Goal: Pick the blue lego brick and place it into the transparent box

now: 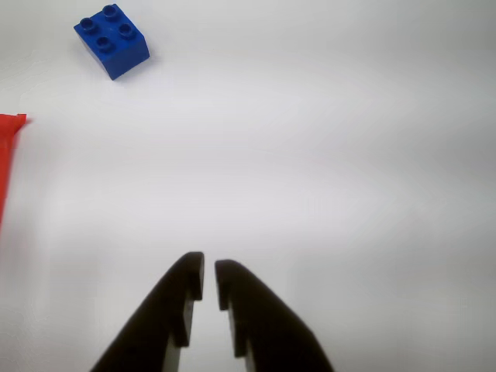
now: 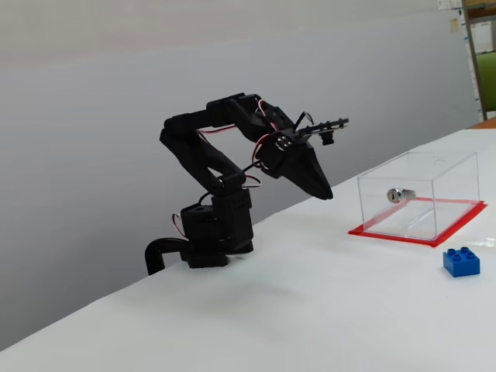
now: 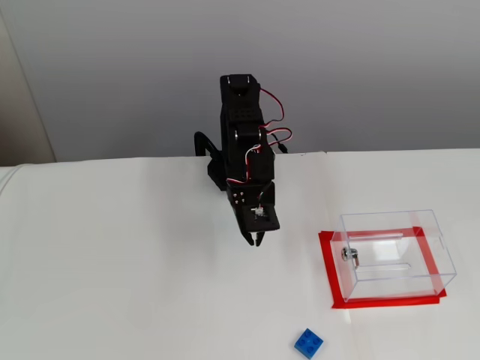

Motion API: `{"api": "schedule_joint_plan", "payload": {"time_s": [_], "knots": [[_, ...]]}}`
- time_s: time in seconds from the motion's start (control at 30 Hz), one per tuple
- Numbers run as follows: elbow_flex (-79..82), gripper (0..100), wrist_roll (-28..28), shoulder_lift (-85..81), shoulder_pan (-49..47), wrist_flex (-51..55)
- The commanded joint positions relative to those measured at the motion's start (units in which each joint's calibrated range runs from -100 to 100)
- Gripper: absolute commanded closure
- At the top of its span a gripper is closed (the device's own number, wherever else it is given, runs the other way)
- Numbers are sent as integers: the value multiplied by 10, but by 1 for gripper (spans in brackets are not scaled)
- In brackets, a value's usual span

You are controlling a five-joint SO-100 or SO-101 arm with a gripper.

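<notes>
A: Where is the brick (image 3: pixel 309 343)?

B: Near the front edge of the table (image 3: pixel 112 285) in a fixed view, studs up, turned at an angle. It sits just off the box's (image 3: pixel 396 255) front left corner, apart from the red base (image 3: pixel 327 262). In the wrist view the brick (image 1: pixel 111 39) is far up in the top left corner.

A: And the gripper (image 3: pixel 256 241)?

B: Raised above the table's middle, well apart from the brick, pointing down. The fingers (image 1: pixel 186 288) stand nearly together with only a thin slit between them, holding nothing.

A: What could go wrong from here?

B: My guess is the reach itself. The brick lies off to one side of the gripper's line and rotated, so the jaws must first open, then line up with two flat sides. Closing across the corners could twist it or squeeze it out. It is also close to the box, so a wide sweep might knock the clear wall or shove the brick under the base edge. It is also close to the front edge, so a push could send it off.

A: Anything hard to make out?

B: The box is cut off in the wrist view; only a red sliver (image 1: pixel 8 155) shows at the left edge. A small silver cylinder (image 2: pixel 399 194) shows through the clear walls. Whether the box top is open I cannot tell
</notes>
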Motion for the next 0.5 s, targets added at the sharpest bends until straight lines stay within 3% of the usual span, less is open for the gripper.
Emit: {"api": "schedule_joint_plan", "payload": {"time_s": [0.0,0.2,0.47], "knots": [[-111,98,17,66,-2,-6],[-220,98,17,160,-17,-5],[-314,76,17,275,-33,2]]}}
